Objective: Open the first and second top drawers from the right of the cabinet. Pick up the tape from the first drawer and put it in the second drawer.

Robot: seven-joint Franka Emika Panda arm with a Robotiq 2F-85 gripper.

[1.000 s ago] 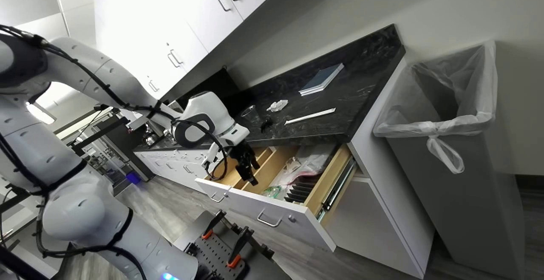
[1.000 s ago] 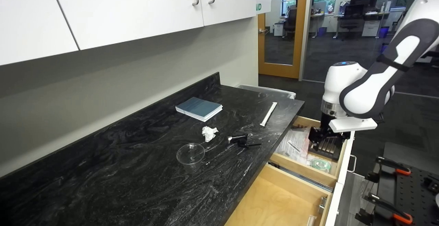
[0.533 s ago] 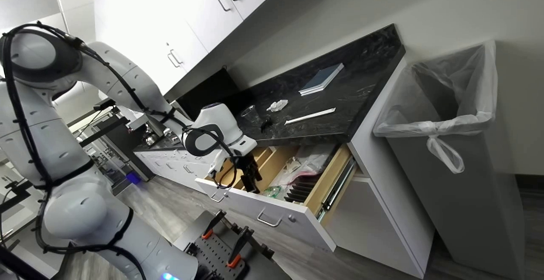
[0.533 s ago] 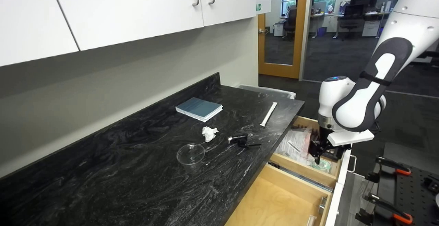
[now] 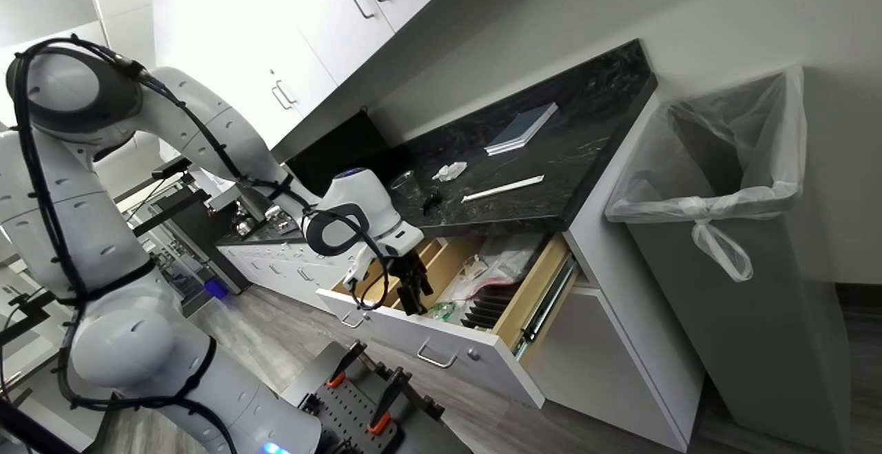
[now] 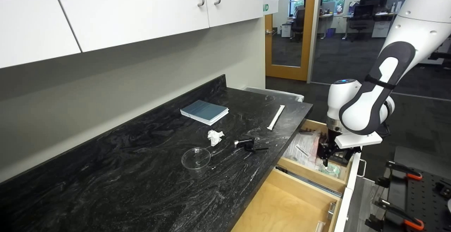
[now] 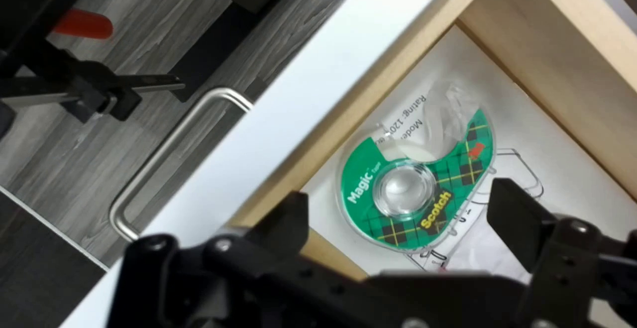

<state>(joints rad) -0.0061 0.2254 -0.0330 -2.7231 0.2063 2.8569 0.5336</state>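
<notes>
Inside first drawer [image 5: 489, 368], near front corner by second drawer [image 6: 282, 205]: one green tape [image 7: 405, 191], flat; gripper [image 7: 399, 213] above, jaws apart.

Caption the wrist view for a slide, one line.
Open tool poised above the green Scotch tape, which lies inside the first drawer, close to its white front.

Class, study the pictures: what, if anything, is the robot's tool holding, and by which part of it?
Nothing is held: the tool stands open above the Scotch Magic Tape dispenser, which lies in the first drawer.
</notes>
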